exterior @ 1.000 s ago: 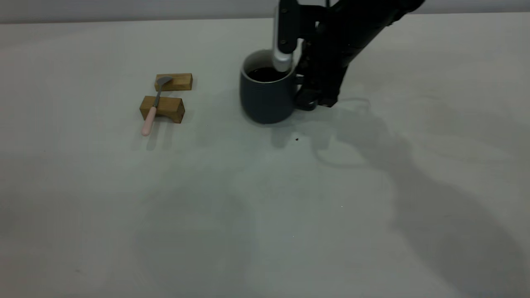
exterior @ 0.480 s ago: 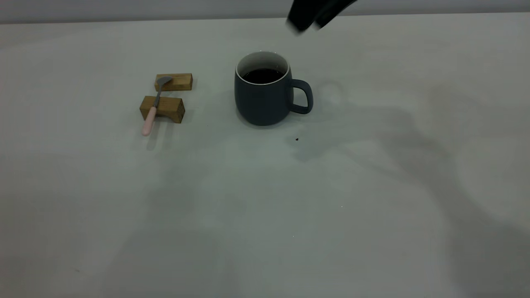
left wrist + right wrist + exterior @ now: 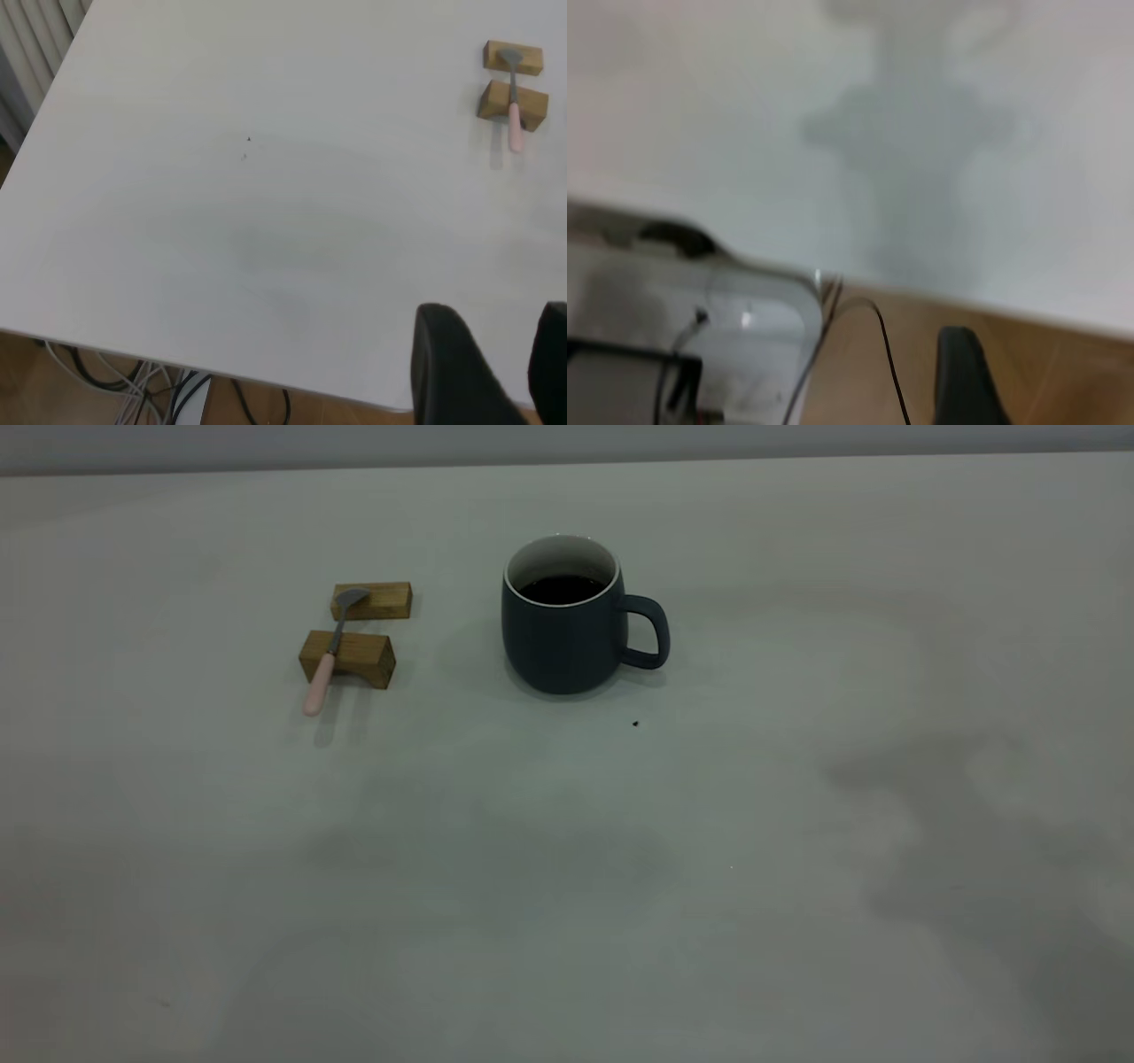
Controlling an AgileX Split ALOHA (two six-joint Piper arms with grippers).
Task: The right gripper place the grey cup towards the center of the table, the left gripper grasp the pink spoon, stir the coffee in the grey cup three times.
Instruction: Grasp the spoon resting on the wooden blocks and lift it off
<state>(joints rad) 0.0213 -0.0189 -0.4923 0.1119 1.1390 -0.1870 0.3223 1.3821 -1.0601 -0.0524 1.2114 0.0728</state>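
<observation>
dark blue-grey and matte, the rounded grey cup [image 3: 563,627] stands upright on the pale grey-white desk [image 3: 567,868] in the exterior view, a little toward twelve o'clock of the middle, its loop handle pointing to three o'clock and nearly black coffee [image 3: 562,588] inside its white wall. well off at its nine o'clock the pink spoon [image 3: 330,651], pale pink handle and grey metal bowl, lies bridged across two small brown wooden blocks [image 3: 359,629], bowl toward twelve o'clock, handle end overhanging toward six. a tiny dark speck [image 3: 635,724] sits just beyond the cup at five o'clock. neither arm shows here.

in the left wrist view the left gripper [image 3: 492,363] hangs over the desk's near edge, its black fingers apart and holding nothing; spoon and blocks lie well away from it.

the right wrist view shows only one black finger [image 3: 967,376] of the right gripper over the desk's edge and the floor; i cannot tell whether it is spread or closed.

judging from this, placing looks done and the spoon grasp comes next. the slim handle could roll off its perch if pinched off-centre, a low approach could knock the blocks, and careless stirring could tip or slop the full cup.
</observation>
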